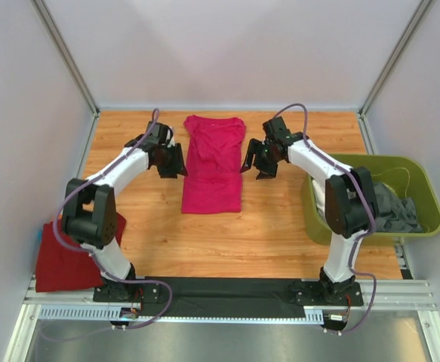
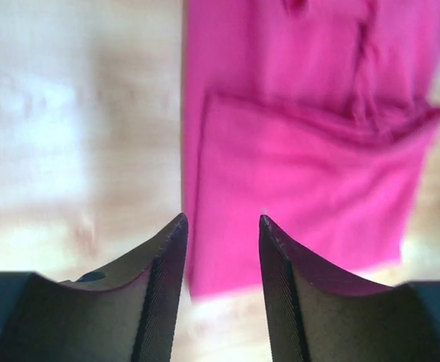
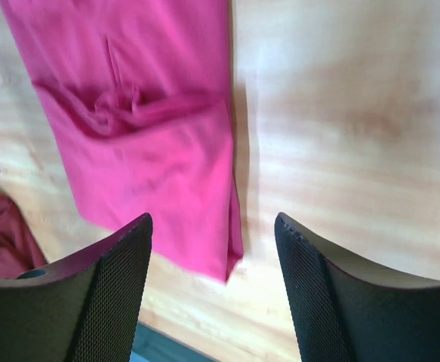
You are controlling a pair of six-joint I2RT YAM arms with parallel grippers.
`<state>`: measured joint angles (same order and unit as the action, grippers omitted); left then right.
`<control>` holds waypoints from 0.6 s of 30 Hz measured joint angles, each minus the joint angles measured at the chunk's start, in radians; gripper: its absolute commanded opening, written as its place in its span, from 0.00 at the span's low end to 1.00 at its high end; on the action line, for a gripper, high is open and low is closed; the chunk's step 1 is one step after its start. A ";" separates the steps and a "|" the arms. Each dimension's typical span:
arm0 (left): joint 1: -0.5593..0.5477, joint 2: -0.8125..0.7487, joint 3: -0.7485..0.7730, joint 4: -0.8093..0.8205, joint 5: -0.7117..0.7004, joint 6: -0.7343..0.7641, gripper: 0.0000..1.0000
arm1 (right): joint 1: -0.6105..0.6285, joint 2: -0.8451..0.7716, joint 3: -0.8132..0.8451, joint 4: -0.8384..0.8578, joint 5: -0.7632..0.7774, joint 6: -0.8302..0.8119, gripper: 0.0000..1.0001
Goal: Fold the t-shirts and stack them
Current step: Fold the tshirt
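A magenta-pink t-shirt [image 1: 213, 164] lies lengthwise in the middle of the table, sides folded in, its lower part doubled over; it also shows in the left wrist view [image 2: 310, 151] and the right wrist view [image 3: 152, 136]. My left gripper [image 1: 176, 161] hovers just left of it, open, nothing between its fingers [image 2: 221, 220]. My right gripper [image 1: 256, 160] hovers just right of it, open and empty [image 3: 213, 219]. A dark red t-shirt [image 1: 63, 256] lies folded at the near left edge. Grey and white shirts [image 1: 392, 207] sit in the bin.
An olive-green plastic bin [image 1: 423, 197] stands at the right beside the right arm. White walls close in the wooden table [image 1: 204, 241] on three sides. A black strip and the arm bases run along the near edge.
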<state>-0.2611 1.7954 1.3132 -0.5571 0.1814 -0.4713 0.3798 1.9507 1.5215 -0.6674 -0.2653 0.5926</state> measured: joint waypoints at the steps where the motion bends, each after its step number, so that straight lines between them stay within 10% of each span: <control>1: 0.000 -0.047 -0.034 -0.004 0.005 -0.008 0.52 | 0.001 -0.037 -0.041 0.000 -0.007 0.007 0.68; 18: 0.000 -0.240 -0.458 0.035 0.160 -0.142 0.52 | 0.197 -0.179 -0.402 0.088 -0.028 0.110 0.62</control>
<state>-0.2611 1.5551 0.8551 -0.5224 0.3416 -0.6136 0.5766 1.7718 1.1191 -0.5793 -0.2935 0.7025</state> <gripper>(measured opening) 0.519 0.636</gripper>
